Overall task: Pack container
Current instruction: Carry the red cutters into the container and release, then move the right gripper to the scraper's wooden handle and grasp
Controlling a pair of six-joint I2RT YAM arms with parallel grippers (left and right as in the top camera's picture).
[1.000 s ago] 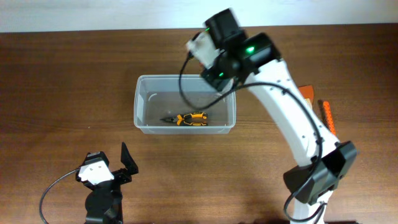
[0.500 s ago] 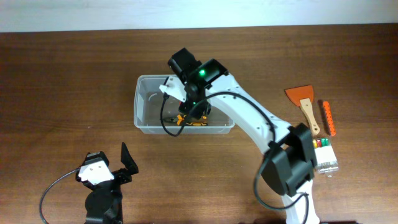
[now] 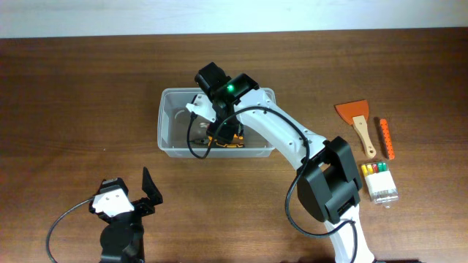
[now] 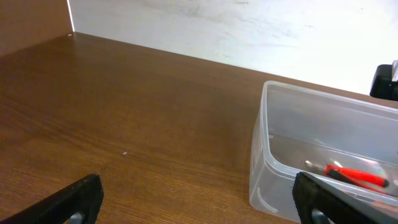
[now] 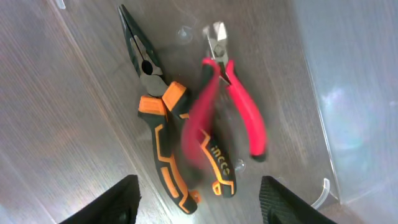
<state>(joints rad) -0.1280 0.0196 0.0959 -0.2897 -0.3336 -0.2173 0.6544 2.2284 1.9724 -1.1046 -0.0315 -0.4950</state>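
So far two tools lie in the container (image 3: pixel 164 126), which stands on the wooden table (image 3: pixel 73 88) under the reaching right arm. One is a pair of orange-and-black long-nose pliers (image 5: pixel 163 127). The other is a pair of red-handled cutters (image 5: pixel 239 106), which lies across the pliers' handles (one red handle is blurred, so it may be moving). The right gripper (image 5: pixel 199 193) hangs inside the container just above both tools, fingers apart and holding nothing. The left gripper (image 4: pixel 199 202) sits on the near side of the container, well apart from it, fingers likewise spread and empty.

Three things lie outside, to the right of the container. An orange scraper (image 3: pixel 355 117) is closest, with an orange stick-like tool (image 3: pixel 385 139) just beyond it. A small clear box of markers (image 3: pixel 380 183) lies nearer the front. By my reckoning the packing is a little under halfway, with two things in and three left to fetch.
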